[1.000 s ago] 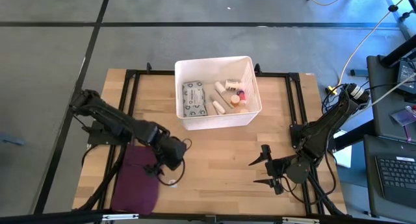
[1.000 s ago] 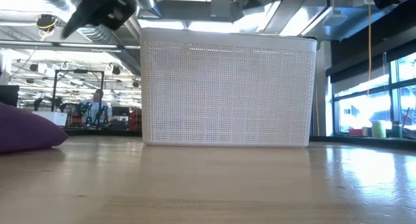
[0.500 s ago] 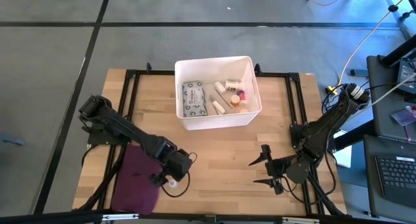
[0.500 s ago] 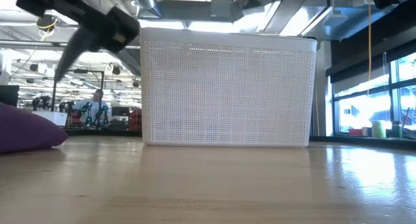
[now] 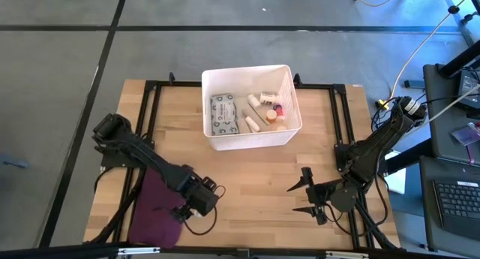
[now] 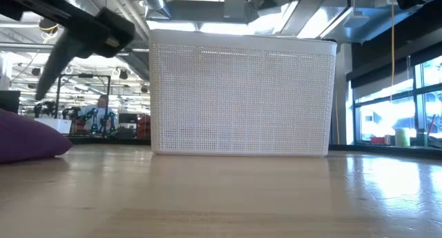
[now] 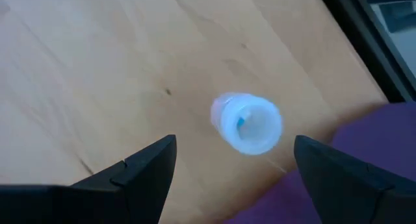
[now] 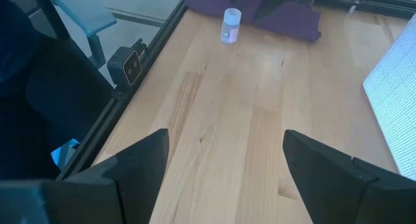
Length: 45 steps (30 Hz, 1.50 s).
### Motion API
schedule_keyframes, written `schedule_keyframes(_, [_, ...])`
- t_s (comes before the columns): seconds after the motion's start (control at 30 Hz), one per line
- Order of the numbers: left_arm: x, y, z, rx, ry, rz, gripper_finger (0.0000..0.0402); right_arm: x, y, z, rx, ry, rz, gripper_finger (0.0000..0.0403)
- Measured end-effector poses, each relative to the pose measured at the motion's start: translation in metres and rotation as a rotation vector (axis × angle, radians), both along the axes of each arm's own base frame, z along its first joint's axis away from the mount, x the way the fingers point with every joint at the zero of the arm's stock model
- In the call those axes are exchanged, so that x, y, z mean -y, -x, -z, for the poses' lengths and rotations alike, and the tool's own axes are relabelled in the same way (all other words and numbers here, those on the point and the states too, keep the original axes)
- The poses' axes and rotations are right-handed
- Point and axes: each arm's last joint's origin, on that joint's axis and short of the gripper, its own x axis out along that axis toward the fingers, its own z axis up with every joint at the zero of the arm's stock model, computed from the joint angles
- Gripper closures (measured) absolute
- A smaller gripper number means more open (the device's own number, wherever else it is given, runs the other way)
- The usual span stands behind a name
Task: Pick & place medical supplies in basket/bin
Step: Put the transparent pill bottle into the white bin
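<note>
A small clear-white bottle (image 7: 247, 123) stands upright on the wooden table beside the maroon cloth (image 5: 154, 214); it also shows in the right wrist view (image 8: 231, 24). My left gripper (image 5: 193, 205) hangs open above it, pointing steeply down, one finger on either side and clear of it. In the high view the gripper hides part of the bottle. The white basket (image 5: 251, 135) at the far middle holds a grey-green packet (image 5: 223, 114) and several small bottles and tubes (image 5: 266, 109). My right gripper (image 5: 301, 191) waits open above the near right part of the table.
The basket's mesh wall (image 6: 242, 93) fills the middle of the low view, with the cloth (image 6: 27, 138) at the left. Black frame rails (image 5: 150, 131) run along the table's sides. Bare wood (image 5: 255, 191) lies between the two grippers.
My left gripper has gone toward the table's near edge and down, ending over the small bottle beside the cloth, and has tipped a little steeper. It has stayed open. The bottle has not moved.
</note>
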Motion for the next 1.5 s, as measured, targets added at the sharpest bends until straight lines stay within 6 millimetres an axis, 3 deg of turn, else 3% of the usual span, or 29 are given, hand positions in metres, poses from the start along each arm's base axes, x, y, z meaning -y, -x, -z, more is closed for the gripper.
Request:
schedule_keyframes(0.33, [0.009, 0.0, -0.001, 0.076, -0.024, 0.04, 0.0101, 0.0, 0.0, 0.0, 0.0, 0.0, 0.0, 0.0099])
schedule_keyframes(0.6, [0.017, -0.004, 0.02, -0.001, 0.004, 0.061, 0.0101, 0.0, 0.0, 0.0, 0.0, -0.001, 0.001, 0.0099])
schedule_keyframes(0.8, [0.017, -0.005, 0.02, 0.014, 0.004, 0.08, 0.0104, 0.0, 0.0, 0.0, -0.001, -0.004, 0.003, 0.0099])
schedule_keyframes(1.5, [0.012, -0.007, 0.019, -0.004, 0.016, 0.08, 0.0241, 0.0, 0.0, 0.0, 0.0, -0.001, 0.001, 0.0099])
